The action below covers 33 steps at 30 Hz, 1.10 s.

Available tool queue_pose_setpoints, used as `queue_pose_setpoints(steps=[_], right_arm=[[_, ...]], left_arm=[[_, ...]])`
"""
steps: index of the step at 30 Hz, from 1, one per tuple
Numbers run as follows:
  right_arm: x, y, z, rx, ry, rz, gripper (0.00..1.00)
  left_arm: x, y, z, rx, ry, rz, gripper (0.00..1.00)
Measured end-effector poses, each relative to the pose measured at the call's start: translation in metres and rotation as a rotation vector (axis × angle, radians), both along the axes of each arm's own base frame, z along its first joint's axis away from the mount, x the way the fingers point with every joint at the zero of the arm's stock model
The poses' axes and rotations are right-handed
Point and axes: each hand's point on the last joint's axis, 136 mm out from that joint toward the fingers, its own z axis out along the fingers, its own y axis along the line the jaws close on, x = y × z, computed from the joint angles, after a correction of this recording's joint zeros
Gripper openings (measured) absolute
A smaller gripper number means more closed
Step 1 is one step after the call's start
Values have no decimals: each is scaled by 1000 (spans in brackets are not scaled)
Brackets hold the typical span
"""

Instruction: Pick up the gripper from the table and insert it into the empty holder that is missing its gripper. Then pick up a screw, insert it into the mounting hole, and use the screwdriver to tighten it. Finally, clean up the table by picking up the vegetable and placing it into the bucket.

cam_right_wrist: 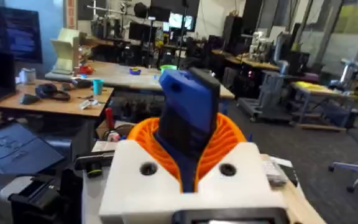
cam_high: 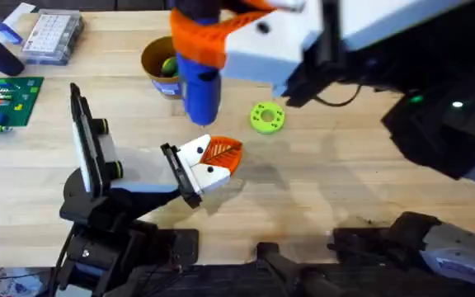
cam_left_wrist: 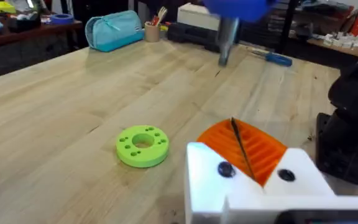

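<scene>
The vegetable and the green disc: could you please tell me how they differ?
The vegetable is rounded, while the disc is flat, with a centre hole and a ring of small holes. The vegetable sits inside the bucket, while the disc lies on the bare table. The vegetable is partly hidden by the bucket's rim, while the disc shows whole. Both are small and green.

The right arm's white, boxy wrist housing with orange ribbed finger pads [cam_high: 213, 37] carries two dark round screws on its face. Black cables trail behind it. The left arm's matching white-and-orange gripper [cam_left_wrist: 244, 155] shows identical screws.
</scene>
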Motion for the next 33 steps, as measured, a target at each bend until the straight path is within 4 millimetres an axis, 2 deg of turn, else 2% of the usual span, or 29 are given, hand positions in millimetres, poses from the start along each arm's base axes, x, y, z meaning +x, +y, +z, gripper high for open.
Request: queue_pose_setpoints(steps=[5,21,33], right_arm=[[-3,-11,13,27,-32,-18,77],[-2,-10,12,23,-28,-18,76],[12,2,-24,-77,89,-18,76]], left_arm=[[0,0,0,0,0,0,12],[0,0,0,0,0,0,12],[0,0,0,0,0,0,12]])
